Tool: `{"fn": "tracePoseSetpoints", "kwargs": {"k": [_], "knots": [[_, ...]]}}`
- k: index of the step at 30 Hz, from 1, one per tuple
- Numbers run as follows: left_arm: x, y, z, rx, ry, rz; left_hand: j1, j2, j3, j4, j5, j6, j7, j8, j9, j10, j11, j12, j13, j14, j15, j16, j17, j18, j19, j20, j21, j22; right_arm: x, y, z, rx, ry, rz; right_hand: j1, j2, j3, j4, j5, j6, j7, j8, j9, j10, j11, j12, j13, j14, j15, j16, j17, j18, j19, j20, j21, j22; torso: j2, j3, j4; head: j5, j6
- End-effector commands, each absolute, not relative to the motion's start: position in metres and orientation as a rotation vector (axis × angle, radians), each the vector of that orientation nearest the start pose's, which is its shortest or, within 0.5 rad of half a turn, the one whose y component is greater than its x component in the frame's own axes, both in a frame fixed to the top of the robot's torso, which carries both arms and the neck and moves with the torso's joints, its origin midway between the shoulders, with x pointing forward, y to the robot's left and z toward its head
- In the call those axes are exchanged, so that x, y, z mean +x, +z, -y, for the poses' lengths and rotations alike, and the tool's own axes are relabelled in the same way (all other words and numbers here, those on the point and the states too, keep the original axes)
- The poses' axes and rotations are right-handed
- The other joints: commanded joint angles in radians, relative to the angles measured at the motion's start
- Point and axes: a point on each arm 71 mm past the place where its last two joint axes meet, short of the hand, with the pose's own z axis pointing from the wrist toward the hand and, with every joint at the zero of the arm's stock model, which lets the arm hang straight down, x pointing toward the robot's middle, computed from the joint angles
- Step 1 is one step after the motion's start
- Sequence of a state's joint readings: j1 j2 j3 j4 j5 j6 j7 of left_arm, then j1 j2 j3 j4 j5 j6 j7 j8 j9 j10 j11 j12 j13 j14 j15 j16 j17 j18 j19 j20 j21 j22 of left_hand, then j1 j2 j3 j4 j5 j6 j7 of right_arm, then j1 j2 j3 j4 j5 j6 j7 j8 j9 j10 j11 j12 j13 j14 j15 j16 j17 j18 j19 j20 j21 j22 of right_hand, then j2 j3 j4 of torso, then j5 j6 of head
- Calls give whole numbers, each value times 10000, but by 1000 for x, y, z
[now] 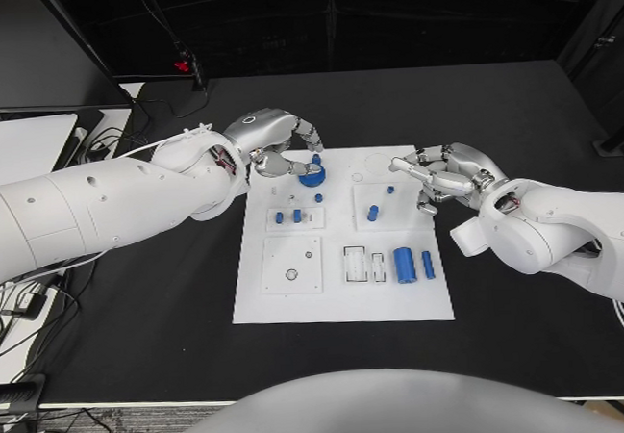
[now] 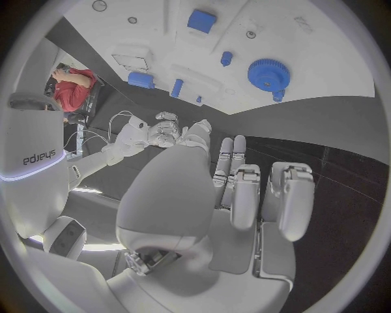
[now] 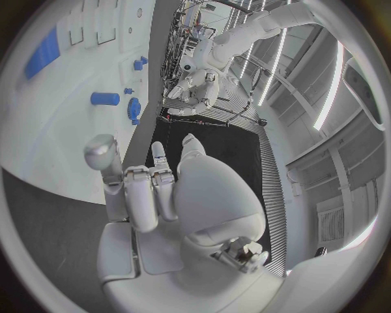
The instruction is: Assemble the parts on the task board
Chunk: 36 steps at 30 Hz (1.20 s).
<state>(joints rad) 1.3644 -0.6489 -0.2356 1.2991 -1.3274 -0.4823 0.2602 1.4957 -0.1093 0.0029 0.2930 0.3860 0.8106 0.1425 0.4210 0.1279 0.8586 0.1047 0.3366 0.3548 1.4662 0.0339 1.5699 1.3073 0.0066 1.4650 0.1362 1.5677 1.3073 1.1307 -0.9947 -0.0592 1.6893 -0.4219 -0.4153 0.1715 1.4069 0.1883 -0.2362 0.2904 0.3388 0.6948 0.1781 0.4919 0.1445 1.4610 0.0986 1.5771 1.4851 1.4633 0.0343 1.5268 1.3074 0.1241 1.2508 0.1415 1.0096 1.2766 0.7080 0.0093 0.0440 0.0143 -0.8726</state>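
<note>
hands hovered at the task board (image 1: 261, 310): left hand (image 1: 284, 150) near the blue gear (image 1: 313, 174) at the far edge, not touching it; right hand (image 1: 447, 172) curled, holding nothing, near the right edge.

The task board (image 1: 344, 307) is plain white, lying on a matt black surface (image 1: 150, 320). Its raised plates and frames are white as well, outlined with thin dark lines. The parts are blue: a round blue gear (image 1: 313, 176) toward the board's 12 o'clock end, a small blue peg (image 1: 318, 198) just below it, a blue cylinder (image 1: 373, 213) near the middle, two short blue pieces (image 1: 289, 217) at about 9 o'clock, and a broad blue block (image 1: 405, 265) with a slimmer blue bar (image 1: 428, 263) beside it toward 4 o'clock. The left hand (image 1: 274, 141) and the right hand (image 1: 442, 172) are silver-grey, on glossy white arms.
</note>
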Motion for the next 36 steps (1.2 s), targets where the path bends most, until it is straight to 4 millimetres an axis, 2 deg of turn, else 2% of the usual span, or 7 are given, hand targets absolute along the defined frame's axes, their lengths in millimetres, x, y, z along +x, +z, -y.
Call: {"fn": "tracePoseSetpoints", "kwargs": {"k": [1, 8, 11, 14, 18, 30, 36], "knots": [[518, -166, -151, 4121, -8978, -14438, 147, -55, 47, -31, -168, -166, 18, -301, -134, -51, 32, -111, -314, 1046, 82, 9, 2635, -66, 1058, 117, 31, 2634, 441, -207, 232, 8427, 12279, -16688, 104, 30, -72, 6, 55, -79, -9, 32, -17, 1098, 14, -63, 857, 570, 3, 10, 1806, 62, -56, 3, -44, 2, 7, -7, 1, -13, 0], [518, -180, -143, 5762, -8316, -14577, 397, -136, 220, -29, -1295, -18, -55, -1024, -425, 230, 67, -279, -1235, 1046, 144, 9, 2635, -66, 1058, 175, 31, 2634, 441, -207, 232, 8423, 12292, -16694, 104, 30, -72, 6, 55, -79, -9, 32, -17, 1098, 14, -63, 857, 570, 3, 10, 1806, 62, -56, 3, -44, 2, 6, -2, 1, -9, 5], [519, -184, -141, 6190, -8090, -14564, 475, -93, 315, -27, -2491, 229, -14, -1208, -485, 434, 30, -310, -1542, 1046, 102, 9, 2635, -66, 1058, 153, 31, 2634, 440, -207, 232, 8418, 12302, -16688, 104, 30, -72, 6, 55, -79, -9, 32, -17, 1098, 14, -63, 857, 570, 3, 10, 1806, 62, -56, 3, -44, 2, 9, 6, 8, -1, 27], [520, -187, -139, 6419, -7968, -14682, 645, -32, 426, -33, -3210, 450, 5, -1360, -525, 645, -6, -344, -1795, 1046, 68, 9, 2635, -66, 1058, 123, 31, 2634, 440, -207, 232, 8415, 12298, -16662, 113, 36, -71, 5, 59, -80, -9, 36, -18, 1098, 13, -63, 857, 572, 2, 12, 1809, 65, -62, 3, -58, -3, 7, -2, -5, -6, 41], [521, -192, -138, 6878, -7784, -14974, 855, -26, 495, -29, -3362, 692, 34, -1461, -543, 731, -13, -440, -2029, 1046, 65, 9, 2635, -66, 1058, 102, 31, 2634, 440, -206, 233, 8376, 12331, -16558, 115, 37, -71, 5, 59, -80, -9, 37, -18, 1098, 13, -63, 857, 574, 2, 14, 1812, 63, -55, 3, -47, 3, 11, 4, 1, -19, 45], [522, -198, -127, 8020, -7618, -14977, 1546, 20, 691, -33, -3373, 1162, -75, -1650, -573, 1110, -158, -613, -2439, 1046, -23, 9, 2635, -66, 1058, 38, 31, 2634, 440, -206, 232, 8325, 12379, -16444, 114, 37, -73, 7, 59, -79, -9, 40, -18, 1098, 13, -63, 857, 572, 2, 12, 1808, 59, -45, 3, -31, 12, 7, 2, 2, 4, 0], [522, -201, -123, 8238, -7573, -15217, 1643, 30, 721, -14, -3374, 1420, -60, -1683, -565, 1255, -153, -725, -2613, 1046, -20, 9, 2635, -66, 1058, 15, 31, 2634, 440, -206, 232, 8329, 12384, -16469, 114, 37, -73, 7, 59, -79, -9, 40, -18, 1098, 13, -63, 857, 572, 2, 12, 1808, 59, -45, 3, -31, 12, 12, -1, 6, -24, 0]]}}
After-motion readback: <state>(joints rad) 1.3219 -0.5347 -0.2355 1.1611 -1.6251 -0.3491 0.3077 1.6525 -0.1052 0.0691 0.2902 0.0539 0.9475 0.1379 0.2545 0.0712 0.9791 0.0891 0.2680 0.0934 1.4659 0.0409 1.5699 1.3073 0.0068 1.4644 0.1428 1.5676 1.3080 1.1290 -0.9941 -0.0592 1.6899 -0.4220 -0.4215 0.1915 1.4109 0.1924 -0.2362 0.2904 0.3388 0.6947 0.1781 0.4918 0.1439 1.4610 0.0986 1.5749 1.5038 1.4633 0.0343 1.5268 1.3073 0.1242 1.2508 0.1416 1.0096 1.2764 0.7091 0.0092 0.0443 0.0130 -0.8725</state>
